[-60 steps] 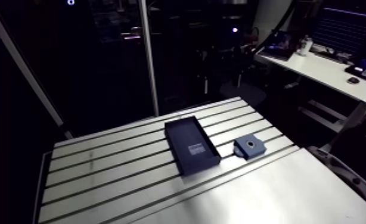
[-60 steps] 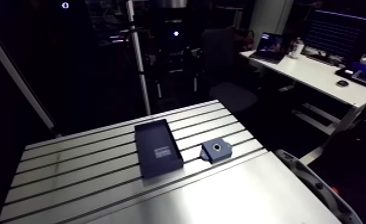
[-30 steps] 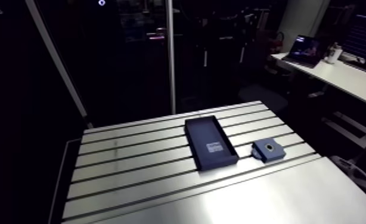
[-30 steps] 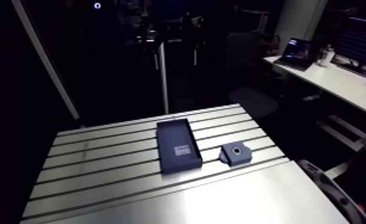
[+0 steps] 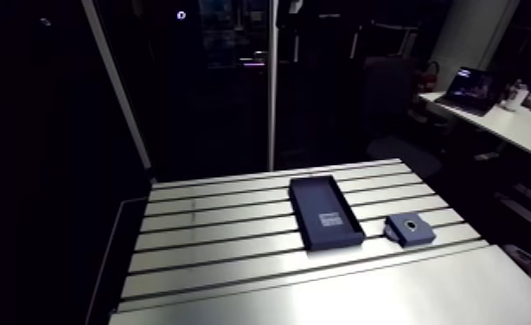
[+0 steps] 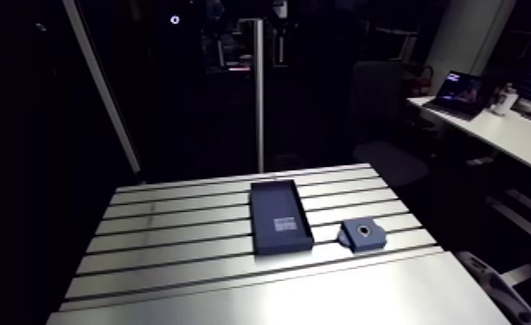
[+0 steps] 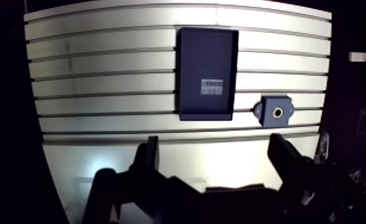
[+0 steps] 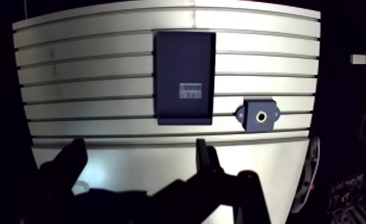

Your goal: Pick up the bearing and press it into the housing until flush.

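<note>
I am holding my tool (image 7: 215,159) released, gripping nothing, above the counter (image 7: 102,77). The housing (image 7: 275,111) is lying ahead of it, just beside a dark tray (image 7: 206,71).

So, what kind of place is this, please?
Probably a robot assembly bench in a workshop or lab: a slotted aluminium table, an open two-finger gripper above it, and a small housing with a round bore beside a dark tray.
</note>
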You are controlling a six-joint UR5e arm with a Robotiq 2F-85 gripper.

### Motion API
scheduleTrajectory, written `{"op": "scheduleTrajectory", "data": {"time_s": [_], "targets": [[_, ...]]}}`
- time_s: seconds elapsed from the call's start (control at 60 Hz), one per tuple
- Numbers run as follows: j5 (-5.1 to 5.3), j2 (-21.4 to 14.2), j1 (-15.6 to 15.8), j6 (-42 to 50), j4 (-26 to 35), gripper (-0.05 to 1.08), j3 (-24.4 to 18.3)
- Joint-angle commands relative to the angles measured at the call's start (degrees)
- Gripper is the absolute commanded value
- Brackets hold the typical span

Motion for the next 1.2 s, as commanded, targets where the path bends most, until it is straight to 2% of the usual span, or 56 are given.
{"op": "scheduleTrajectory", "data": {"time_s": [0.017, 0.267, 1.2], "targets": [[0.28, -3.38, 2.3, 1.02, 5.6, 0.01, -1.64], [-0.42, -5.76, 1.96, 0.61, 5.52, 0.01, 3.14], [-0.16, -5.35, 1.86, 0.4, 4.8, 0.01, 3.11]]}}
